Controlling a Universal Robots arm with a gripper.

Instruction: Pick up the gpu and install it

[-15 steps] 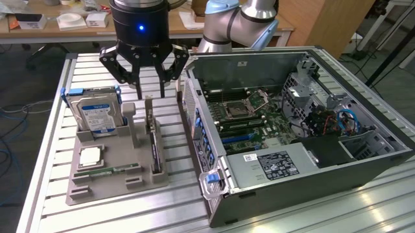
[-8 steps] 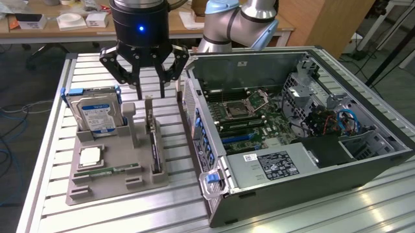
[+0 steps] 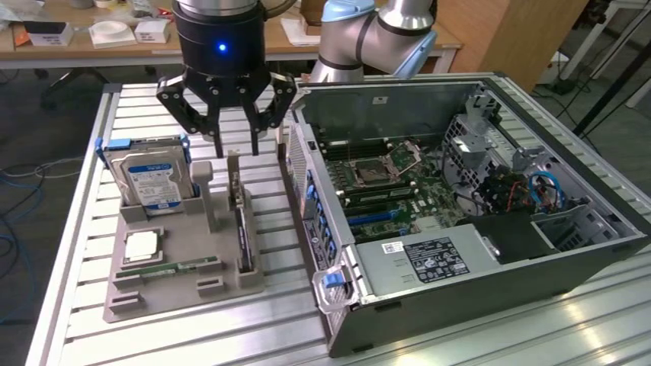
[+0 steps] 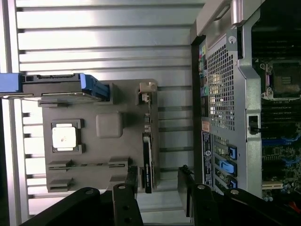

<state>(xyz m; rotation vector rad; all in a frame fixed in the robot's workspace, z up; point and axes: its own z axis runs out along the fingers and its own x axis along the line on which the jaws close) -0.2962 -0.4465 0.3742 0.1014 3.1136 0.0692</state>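
On its thin edge in the gray holder (image 3: 173, 293) stands the gpu (image 3: 243, 236), I think so I can grab it from above. My end effector (image 3: 236, 142) hangs right over its far end, spread partway apart, touching nothing. Beside the holder, on the tabletop (image 3: 76, 259), the computer case (image 3: 489, 297) lies open.

The desk (image 3: 76, 229), of ribbed aluminium slats, is shown with two items set directly upon it. A grey moulded holder (image 3: 178, 291) is placed toward the edge at the exterior view's left. An opened computer case (image 3: 489, 305) is laid on its side just beside the holder, a narrow strip of bare slats being left between them.
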